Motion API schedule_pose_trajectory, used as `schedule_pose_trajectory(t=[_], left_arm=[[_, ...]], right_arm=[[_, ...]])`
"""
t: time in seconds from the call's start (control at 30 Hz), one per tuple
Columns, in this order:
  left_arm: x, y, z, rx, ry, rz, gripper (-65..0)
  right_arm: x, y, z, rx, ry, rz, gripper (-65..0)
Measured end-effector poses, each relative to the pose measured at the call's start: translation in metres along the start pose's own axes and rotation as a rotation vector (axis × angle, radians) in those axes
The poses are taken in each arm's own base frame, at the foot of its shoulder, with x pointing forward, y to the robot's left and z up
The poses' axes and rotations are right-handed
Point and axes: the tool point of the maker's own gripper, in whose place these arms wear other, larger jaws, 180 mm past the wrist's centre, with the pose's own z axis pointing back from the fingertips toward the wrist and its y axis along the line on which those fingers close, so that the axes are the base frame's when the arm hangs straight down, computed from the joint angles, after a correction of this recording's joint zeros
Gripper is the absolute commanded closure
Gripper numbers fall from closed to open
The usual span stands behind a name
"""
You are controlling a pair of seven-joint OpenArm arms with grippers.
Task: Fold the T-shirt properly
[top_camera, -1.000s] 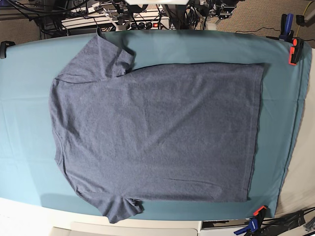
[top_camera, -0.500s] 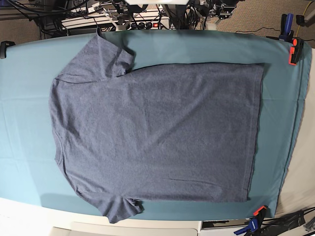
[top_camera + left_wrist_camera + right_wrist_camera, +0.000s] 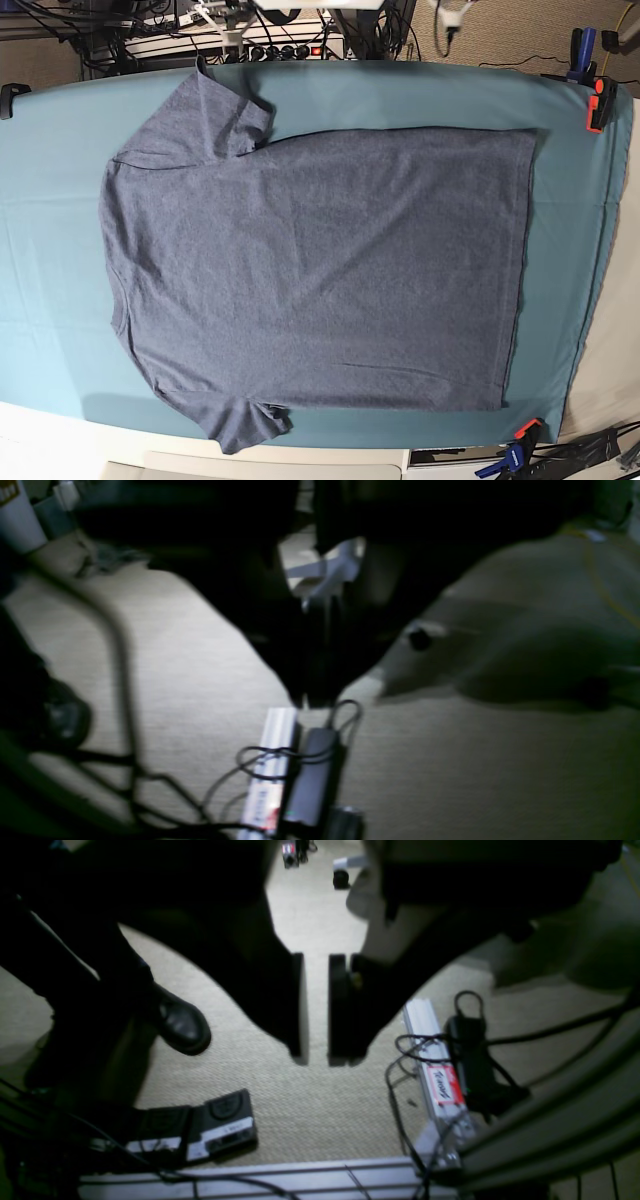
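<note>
I see the shirt spread flat on the teal cloth, plain side up, unfolded: I judge folding hasn't begun. Both arms hang off the table over carpet. Next I must bring them to a shirt edge. Right gripper stands slightly parted, empty; left gripper is closed, empty.

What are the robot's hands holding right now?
Nothing. The T-shirt lies flat and untouched; the left end effector is shut on nothing, and the right end effector has an empty gap.
</note>
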Motion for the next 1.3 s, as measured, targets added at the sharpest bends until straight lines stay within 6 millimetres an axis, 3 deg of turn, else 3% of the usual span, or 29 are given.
schedule_pose_trajectory(t=[0.1,0.27,0.43,0.67,0.93,1.1,1.3], left_arm=[[-0.007,0.014,0.009,0.02,-0.013,-0.018,0.0],[-0.031,0.03,0.035,0.043,-0.014,-0.059,0.0],[-0.04,0.023,0.071,0.021,-0.096,-0.073,0.0],[-0.026,-0.008,0.13,-0.086,-0.222,-0.194,0.0],[0.013,-0.009,0.195,-0.064,-0.337,-0.411,0.0],[0.039,-0.011,0.219,-0.052,-0.413,-0.509,0.0],[0.057,-0.013,0.236,-0.009,-0.463,-0.63,0.0]], right_arm=[[-0.009,-0.016,0.005,-0.022,-0.002,0.019,-8.4],[-0.041,-0.055,0.028,-0.067,0.018,0.077,-8.3],[-0.053,-0.102,0.06,-0.133,-0.025,0.168,-8.3],[-0.04,-0.146,0.112,-0.317,-0.136,0.283,-8.3],[0.019,-0.167,0.189,-0.586,-0.412,0.464,-8.3],[0.043,-0.163,0.223,-0.689,-0.545,0.564,-8.3],[0.056,-0.152,0.231,-0.722,-0.595,0.757,-8.4]])
